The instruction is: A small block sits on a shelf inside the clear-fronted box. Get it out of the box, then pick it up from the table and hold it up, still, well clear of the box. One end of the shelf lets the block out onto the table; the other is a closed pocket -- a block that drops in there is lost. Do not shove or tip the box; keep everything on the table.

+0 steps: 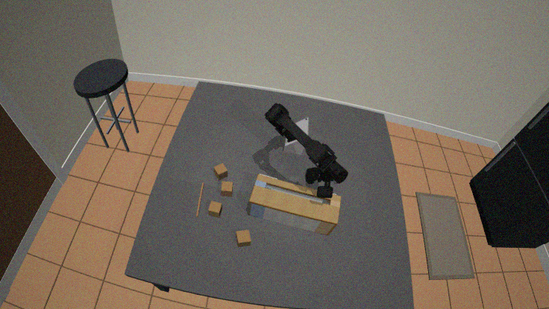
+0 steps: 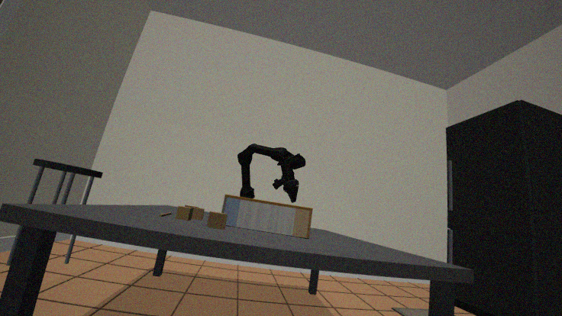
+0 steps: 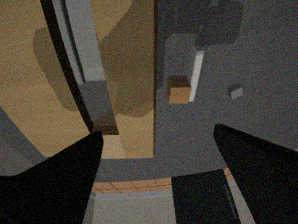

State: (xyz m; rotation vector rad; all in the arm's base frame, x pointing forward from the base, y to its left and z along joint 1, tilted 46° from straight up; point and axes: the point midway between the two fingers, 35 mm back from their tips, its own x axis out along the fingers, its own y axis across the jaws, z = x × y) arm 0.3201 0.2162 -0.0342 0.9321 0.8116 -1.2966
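Here the claw (image 1: 324, 190) is held open and empty above the box (image 1: 293, 203), near its right end; any lowering is best done slowly, without nudging the box on the worktop (image 1: 215, 269).

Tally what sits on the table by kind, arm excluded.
Loose tan cubes: 5
Thin wooden stick: 1
Clear-fronted box: 1
White strip: 1
Small grey block: 1
Total: 9
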